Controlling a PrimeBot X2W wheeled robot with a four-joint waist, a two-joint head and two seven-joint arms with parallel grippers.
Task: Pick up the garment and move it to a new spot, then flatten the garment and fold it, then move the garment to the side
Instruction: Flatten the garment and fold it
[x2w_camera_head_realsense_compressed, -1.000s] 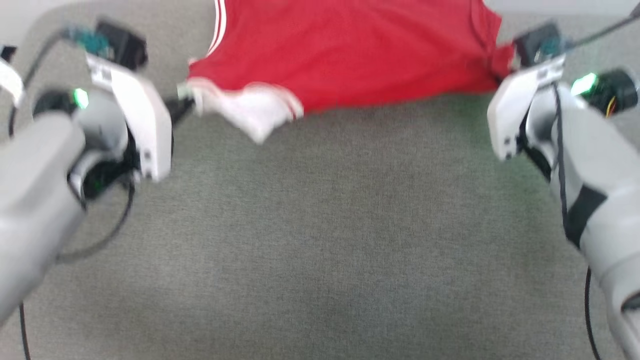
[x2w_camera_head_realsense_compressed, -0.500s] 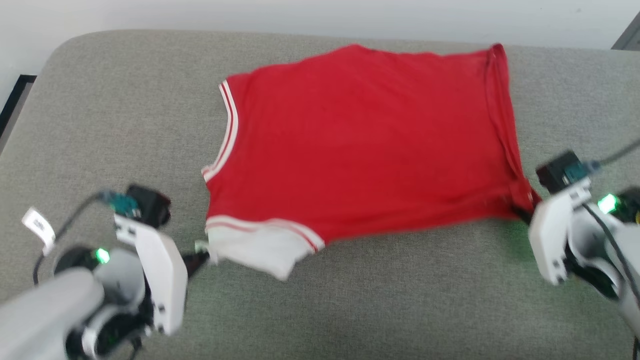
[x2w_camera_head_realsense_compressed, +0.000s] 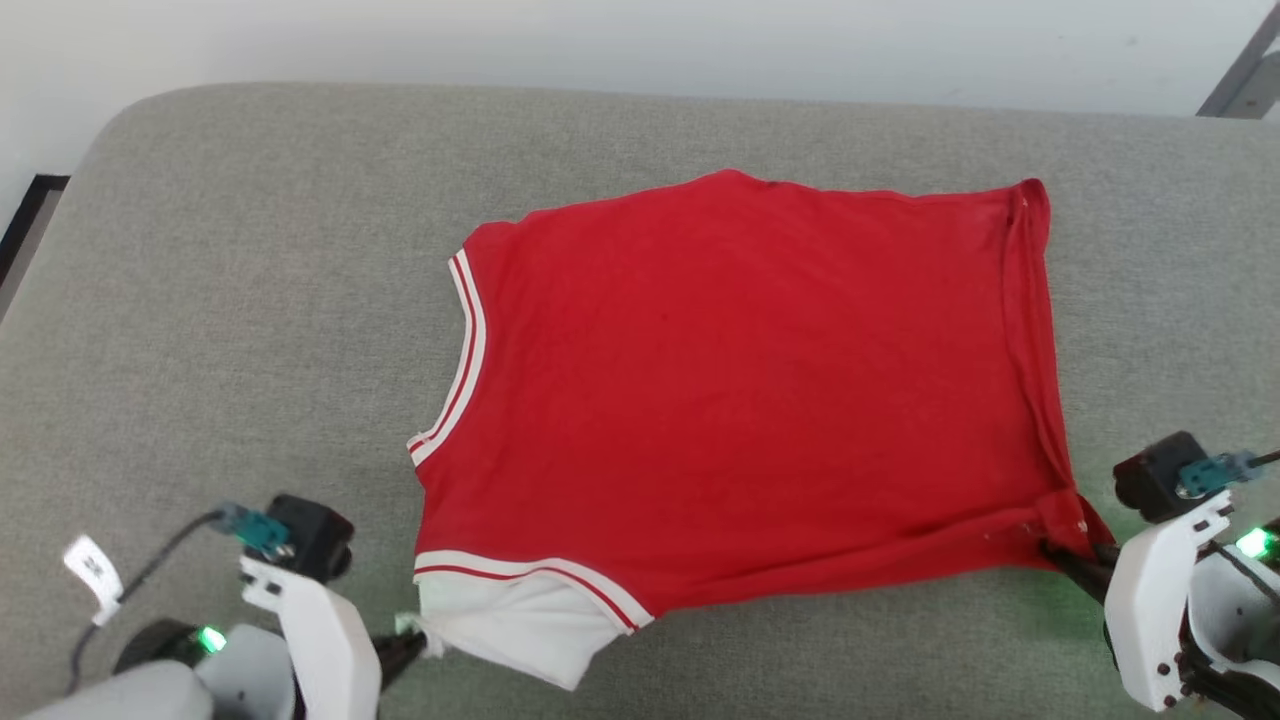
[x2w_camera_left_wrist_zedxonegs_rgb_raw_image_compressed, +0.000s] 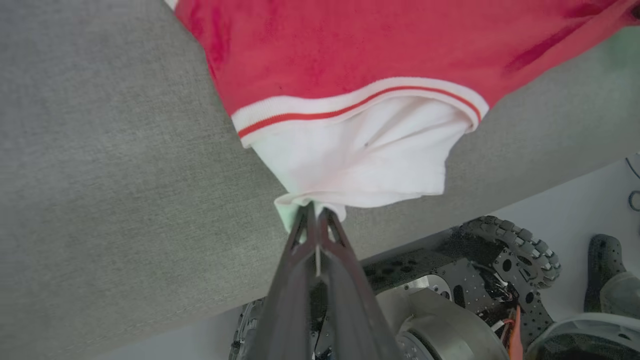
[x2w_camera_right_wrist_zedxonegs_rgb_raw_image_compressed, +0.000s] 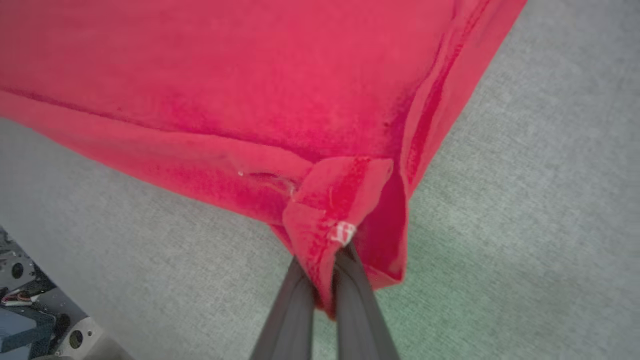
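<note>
The garment (x2w_camera_head_realsense_compressed: 740, 390) lies spread on the grey cushion, plain red side up, neck trim facing left and hem to the right. Its lettering is hidden underneath. My left gripper (x2w_camera_head_realsense_compressed: 405, 640) is shut on the edge of the white sleeve (x2w_camera_head_realsense_compressed: 520, 625) at the near left; the left wrist view shows the garment (x2w_camera_left_wrist_zedxonegs_rgb_raw_image_compressed: 350, 165) pinched at my left gripper (x2w_camera_left_wrist_zedxonegs_rgb_raw_image_compressed: 312, 212). My right gripper (x2w_camera_head_realsense_compressed: 1065, 555) is shut on the red hem corner at the near right, where the right wrist view has the garment (x2w_camera_right_wrist_zedxonegs_rgb_raw_image_compressed: 250, 90) bunched over my right gripper (x2w_camera_right_wrist_zedxonegs_rgb_raw_image_compressed: 330, 270).
The grey cushion (x2w_camera_head_realsense_compressed: 230, 300) reaches a white wall at the back and rounds off at the far left corner. Its near edge runs just under my grippers; below it, the robot's wheeled base (x2w_camera_left_wrist_zedxonegs_rgb_raw_image_compressed: 500, 280) stands on a white floor. A metal leg (x2w_camera_head_realsense_compressed: 1240, 75) shows far right.
My grippers have drawn the garment toward the near side, and it now shows in full. Both grippers have kept hold of the sleeve and hem corner, with the near edge pulled straighter.
</note>
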